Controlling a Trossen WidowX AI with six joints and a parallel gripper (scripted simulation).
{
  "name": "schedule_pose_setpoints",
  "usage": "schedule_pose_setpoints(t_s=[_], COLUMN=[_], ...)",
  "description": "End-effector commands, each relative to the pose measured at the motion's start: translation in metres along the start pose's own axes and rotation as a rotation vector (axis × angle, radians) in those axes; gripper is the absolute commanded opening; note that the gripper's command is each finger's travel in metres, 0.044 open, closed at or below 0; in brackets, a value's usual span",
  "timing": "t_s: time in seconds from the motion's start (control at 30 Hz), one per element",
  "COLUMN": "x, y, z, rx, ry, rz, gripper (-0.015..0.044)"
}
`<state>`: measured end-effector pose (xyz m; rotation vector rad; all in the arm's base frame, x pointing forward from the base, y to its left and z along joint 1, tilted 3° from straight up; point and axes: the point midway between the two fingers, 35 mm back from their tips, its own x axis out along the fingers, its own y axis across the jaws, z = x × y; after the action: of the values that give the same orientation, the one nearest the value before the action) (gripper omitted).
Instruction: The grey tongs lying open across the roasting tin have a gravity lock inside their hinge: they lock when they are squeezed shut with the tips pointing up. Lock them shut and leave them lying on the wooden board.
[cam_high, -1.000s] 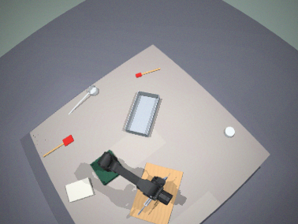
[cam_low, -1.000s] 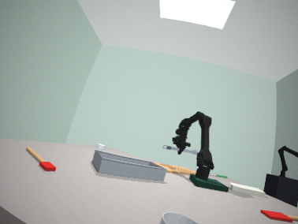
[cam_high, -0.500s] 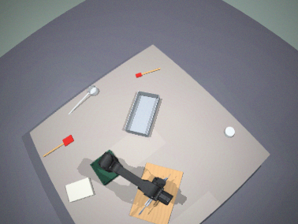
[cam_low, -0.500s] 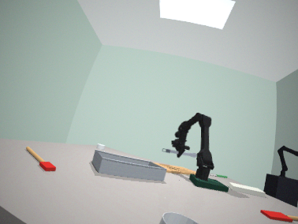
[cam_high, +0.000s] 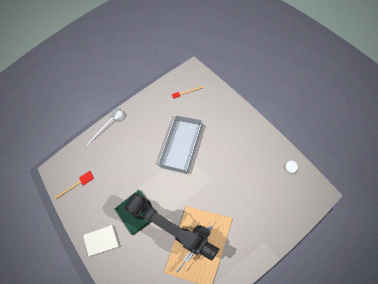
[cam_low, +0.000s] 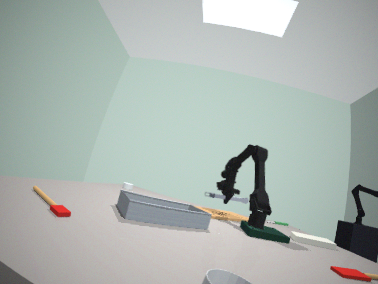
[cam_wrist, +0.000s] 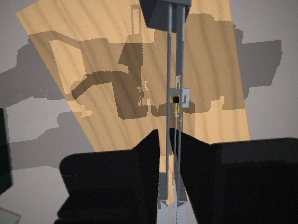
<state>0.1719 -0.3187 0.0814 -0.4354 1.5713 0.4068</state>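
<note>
The long grey metal tongs (cam_high: 185, 262) (cam_low: 237, 200) (cam_wrist: 169, 65) have slim, nearly parallel arms close together, with a dark block at one end, paler grey pieces at the other and a small yellow-and-black part between. They hang above the pale wooden board (cam_high: 222, 222) (cam_low: 227, 216) (cam_wrist: 40, 22), roughly level. Whether the hinge is locked, I cannot tell.

Counted left to right in the top view: two red-headed tools with wooden handles, the larger (cam_high: 86, 178) (cam_low: 350, 273) left of the board, the smaller (cam_high: 176, 95) (cam_low: 61, 211) well beyond it; one flat off-white block (cam_high: 101, 240) (cam_low: 313, 239), left of the board; one pale grey ladle (cam_high: 118, 115), beyond it to the upper left; one rectangular grey roasting tin (cam_high: 175, 168) (cam_low: 162, 212), above the board; one board; and one small white round object (cam_high: 291, 167) (cam_low: 128, 186), to its upper right on the tabletop (cam_high: 250, 150) (cam_low: 100, 240).

The black jointed arm (cam_high: 167, 225) (cam_low: 260, 167) rises from a dark green base (cam_high: 132, 231) (cam_low: 280, 238) (cam_wrist: 4, 150) left of the board, bends at the top and reaches over the wood. Its black pincer (cam_high: 200, 241) (cam_low: 227, 200) (cam_wrist: 163, 133) points down, closed narrowly on the tongs.
</note>
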Motion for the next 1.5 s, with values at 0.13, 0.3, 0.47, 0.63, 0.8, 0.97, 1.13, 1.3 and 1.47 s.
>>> schedule_pose_setpoints(t_s=[0.13, 0.3, 0.47, 0.63, 0.8, 0.97, 1.13, 1.3, 1.47], x=[0.013, 0.021, 0.029, 0.030, 0.029, 0.029, 0.029, 0.029, 0.029], y=[0.002, 0.003, 0.004, 0.005, 0.005, 0.005, 0.005, 0.005, 0.005], z=[0.001, 0.001, 0.001, 0.001, 0.000, 0.000, 0.000, 0.000, 0.000], rx=[-0.004, -0.004, -0.004, -0.004, 0.000, 0.000, 0.000, 0.000, 0.000], ry=[-0.004, -0.004, -0.004, -0.004, 0.000, 0.000, 0.000, 0.000, 0.000], rz=[-0.002, -0.001, -0.001, -0.001, 0.003, 0.003, 0.003, 0.003, 0.003], gripper=[-0.0150, -0.0150, -0.0150, -0.0150, -0.0019, 0.0113, 0.0244, 0.0375, 0.0440])
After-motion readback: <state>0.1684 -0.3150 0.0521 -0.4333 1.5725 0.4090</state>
